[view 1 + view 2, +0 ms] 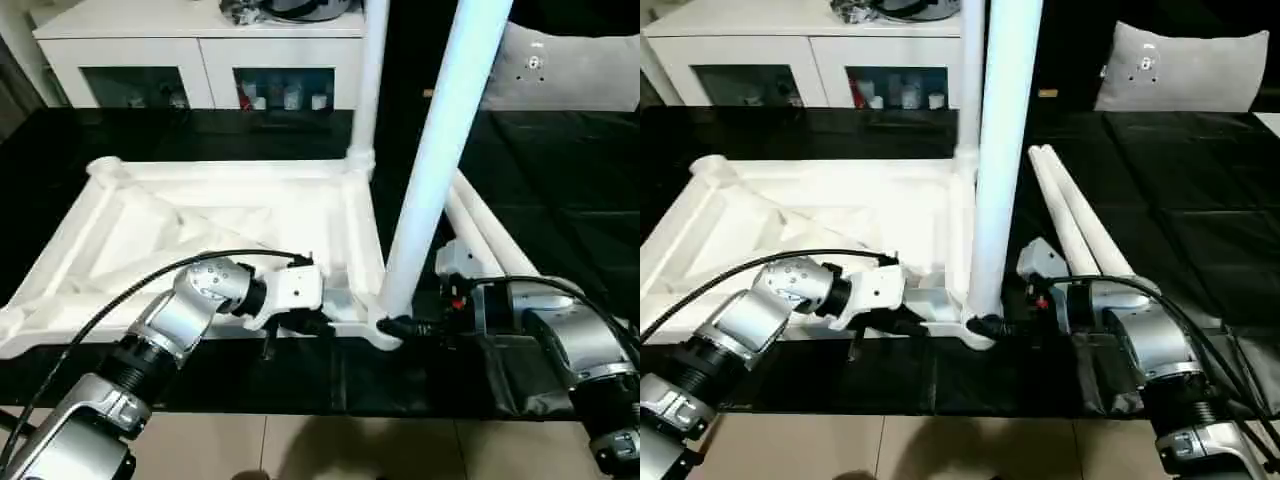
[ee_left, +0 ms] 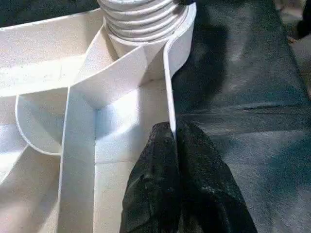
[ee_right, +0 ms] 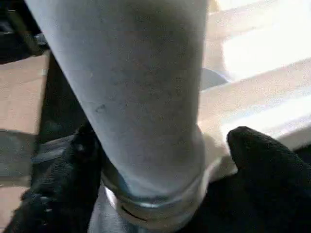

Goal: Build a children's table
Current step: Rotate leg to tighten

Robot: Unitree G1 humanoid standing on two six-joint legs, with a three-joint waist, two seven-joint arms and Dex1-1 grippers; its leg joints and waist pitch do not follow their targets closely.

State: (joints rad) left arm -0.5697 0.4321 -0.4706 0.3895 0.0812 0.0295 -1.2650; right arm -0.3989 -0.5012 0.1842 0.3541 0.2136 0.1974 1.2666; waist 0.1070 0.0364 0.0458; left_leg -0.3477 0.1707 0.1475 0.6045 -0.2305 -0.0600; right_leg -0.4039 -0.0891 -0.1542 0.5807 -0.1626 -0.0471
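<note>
black desk (image 1: 560,180): upturned table top (image 1: 200,230), two legs upright, tops cut off. left claw (image 2: 172,141) clenched on rim. right claw (image 3: 160,184) spread around near leg (image 1: 440,150), not pinching. no legible writing.

- We see bright, even room light in the head views; the white plastic square table top (image 1: 215,235), ribbed side up, is nearly blown out and its ribs lose detail.
- The upright white tapered round leg (image 1: 440,150) carries a bluish tint and a soft edge.
- The black table covering (image 1: 1200,180) shows faint sheen along its creases.
- The silver forearms (image 1: 170,320) catch small highlights.
- In the left wrist view, we see a dark shadow on the covering beside the threaded corner socket (image 2: 143,22); the black fingers (image 2: 160,194) are slightly soft.
- In the right wrist view, the leg is close, dim and blurred, with glare on the white plastic behind it.
</note>
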